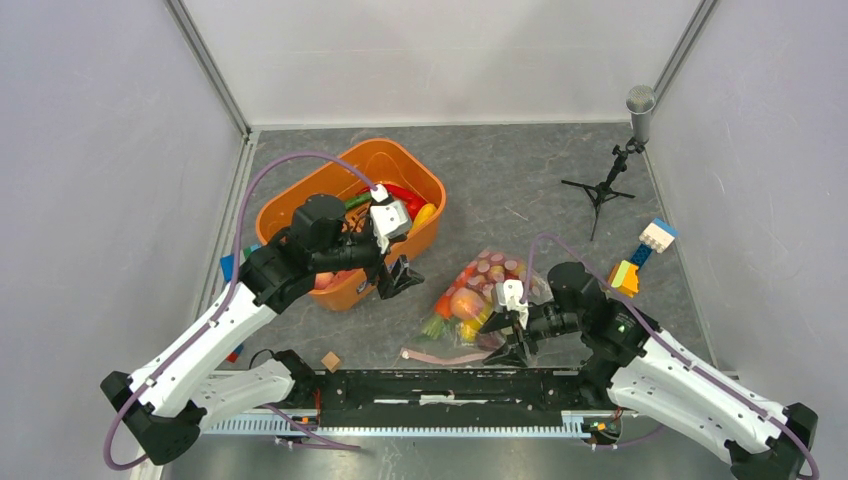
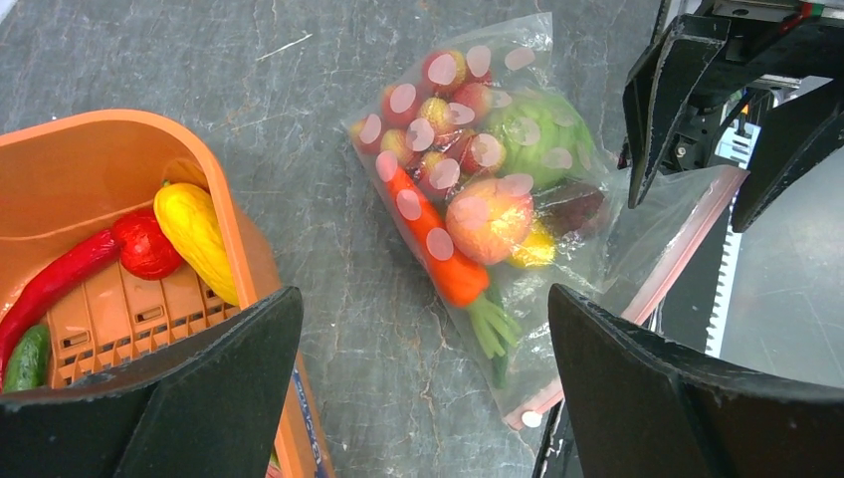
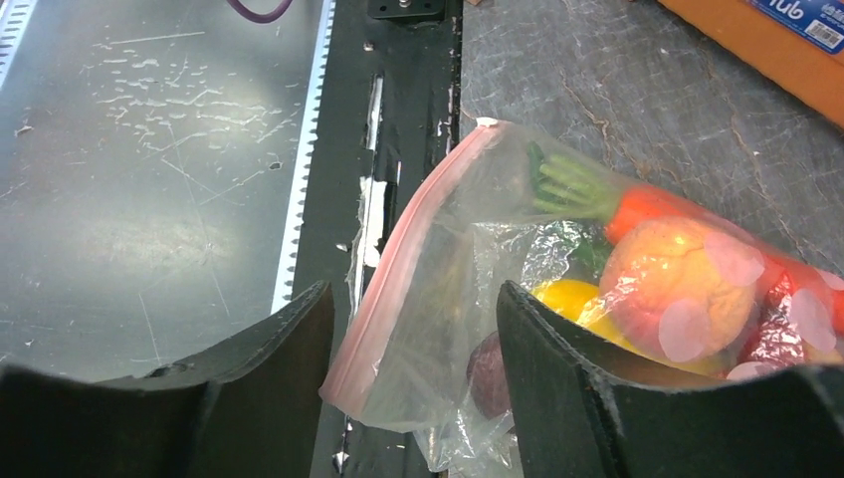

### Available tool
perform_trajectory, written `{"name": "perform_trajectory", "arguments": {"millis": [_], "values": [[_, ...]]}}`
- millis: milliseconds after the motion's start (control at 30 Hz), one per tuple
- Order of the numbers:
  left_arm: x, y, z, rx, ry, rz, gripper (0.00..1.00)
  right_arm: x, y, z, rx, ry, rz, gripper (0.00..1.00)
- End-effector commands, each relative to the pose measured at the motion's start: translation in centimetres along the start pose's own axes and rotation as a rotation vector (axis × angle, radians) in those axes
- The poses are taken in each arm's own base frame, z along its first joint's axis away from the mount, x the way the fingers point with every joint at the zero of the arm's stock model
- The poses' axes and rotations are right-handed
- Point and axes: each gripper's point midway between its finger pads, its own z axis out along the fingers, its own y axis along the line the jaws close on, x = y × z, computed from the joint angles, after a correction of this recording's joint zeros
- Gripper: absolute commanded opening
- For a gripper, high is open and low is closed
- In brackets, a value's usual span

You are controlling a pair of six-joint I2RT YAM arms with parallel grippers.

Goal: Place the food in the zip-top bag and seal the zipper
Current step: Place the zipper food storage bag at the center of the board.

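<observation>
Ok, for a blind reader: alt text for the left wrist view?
A clear dotted zip-top bag of toy food lies on the table, its pink zipper by the open right tool. An orange tub beside it holds more.

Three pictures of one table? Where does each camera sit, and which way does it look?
Top external: high behind the bases, looking down at the table; left arm and right arm show.
Left wrist: on the left arm, facing down past its open fingers at orange tub and zip-top bag.
Right wrist: on the right arm, facing the zipper between its open fingers.
Shared: all three show the bag.
</observation>
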Motion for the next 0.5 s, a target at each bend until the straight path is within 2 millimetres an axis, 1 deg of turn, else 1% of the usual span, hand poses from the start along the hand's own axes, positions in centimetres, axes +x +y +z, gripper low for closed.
{"name": "perform_trajectory", "arguments": {"millis": [0,133,200,333,367,433,467], "values": [[-0.2,-0.2,0.0,0.018,-0.006,0.016,0.99,-3.1,0.7,-0.5,-0.034,-0.078,-0.085,0.68],[-0.3,0.0,0.0,0.005,-0.006,0.014,0.99,-5.6,1.5,-1.1,-0.056,-0.16,-0.146,0.77],[-0.3,0.2,0.0,-0.006,-0.009,0.013,0.99,-6.7,1.1,-1.3,-0.016,-0.2,-0.164,0.8],[-0.5,0.9,-0.2,-0.052,-0.017,0.004,1.0,-7.7,-1.8,-1.8,0.155,-0.212,-0.139,0.83],[-0.6,1.2,-0.3,-0.073,-0.02,0.0,1.0,-7.9,-2.9,-2.0,0.215,-0.207,-0.126,0.83],[-0.8,2.0,-0.5,-0.124,-0.035,-0.007,1.0,-8.0,-5.8,-2.9,0.386,-0.199,-0.068,0.85],[-0.9,2.4,-0.7,-0.153,-0.045,-0.012,1.0,-7.7,-7.0,-3.3,0.458,-0.183,-0.046,0.86]]}}
